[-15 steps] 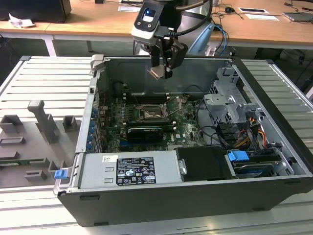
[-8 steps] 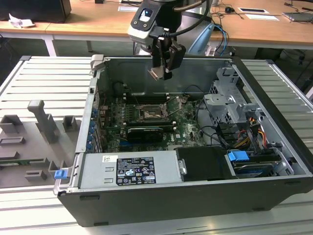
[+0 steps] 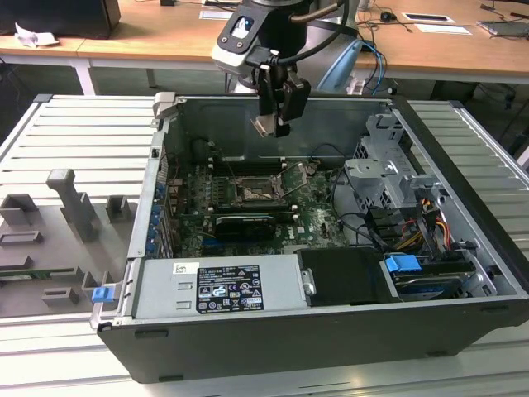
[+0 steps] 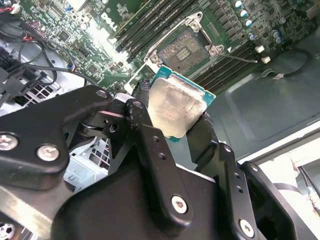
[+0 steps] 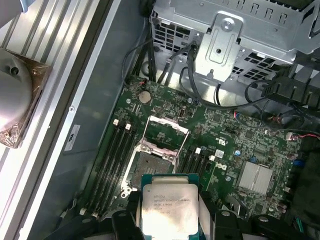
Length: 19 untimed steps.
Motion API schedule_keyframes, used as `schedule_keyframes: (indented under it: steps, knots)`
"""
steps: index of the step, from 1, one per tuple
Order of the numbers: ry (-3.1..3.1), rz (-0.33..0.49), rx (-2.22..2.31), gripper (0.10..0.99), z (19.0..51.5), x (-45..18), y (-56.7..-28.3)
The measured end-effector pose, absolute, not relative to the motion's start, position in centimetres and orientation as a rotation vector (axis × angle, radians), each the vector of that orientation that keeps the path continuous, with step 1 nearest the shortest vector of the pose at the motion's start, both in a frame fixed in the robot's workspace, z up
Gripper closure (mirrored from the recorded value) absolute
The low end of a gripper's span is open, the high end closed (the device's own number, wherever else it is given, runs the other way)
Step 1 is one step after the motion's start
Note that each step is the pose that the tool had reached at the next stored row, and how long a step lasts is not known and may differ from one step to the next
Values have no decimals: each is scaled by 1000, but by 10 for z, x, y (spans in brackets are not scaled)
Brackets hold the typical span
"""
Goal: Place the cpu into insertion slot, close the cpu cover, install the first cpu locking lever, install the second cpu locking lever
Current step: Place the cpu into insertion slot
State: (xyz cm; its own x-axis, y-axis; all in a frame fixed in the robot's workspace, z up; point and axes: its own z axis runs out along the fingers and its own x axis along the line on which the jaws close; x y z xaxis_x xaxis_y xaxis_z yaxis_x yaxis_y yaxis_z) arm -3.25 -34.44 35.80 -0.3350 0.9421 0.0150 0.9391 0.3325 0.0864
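My gripper (image 3: 271, 124) hangs above the open computer case, shut on the cpu (image 3: 264, 126), a flat square chip with a pale metal top. In both wrist views the cpu (image 4: 175, 106) (image 5: 169, 205) sits clamped between the two black fingers (image 4: 139, 117), held in the air above the green motherboard. The insertion slot (image 5: 150, 167) (image 4: 182, 49) (image 3: 250, 192) lies bare below the chip, dark with a metal rim. Its cpu cover (image 5: 165, 131) stands swung open at the slot's right side. A thin lever (image 3: 289, 178) rises beside the slot.
Memory slots (image 5: 112, 155) flank the socket. A long black card (image 3: 244, 223) lies in front of it, and a grey power supply (image 3: 219, 285) sits at the case front. A metal drive cage (image 3: 388, 178) with cables fills the exterior view's right. Grey fixtures (image 3: 74, 207) stand on the table.
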Motion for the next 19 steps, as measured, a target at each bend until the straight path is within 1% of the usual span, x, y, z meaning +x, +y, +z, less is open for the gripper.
schedule_keyframes:
  steps: [19]
  knots:
    - [2531,123,1793,545,348,-32,-344]
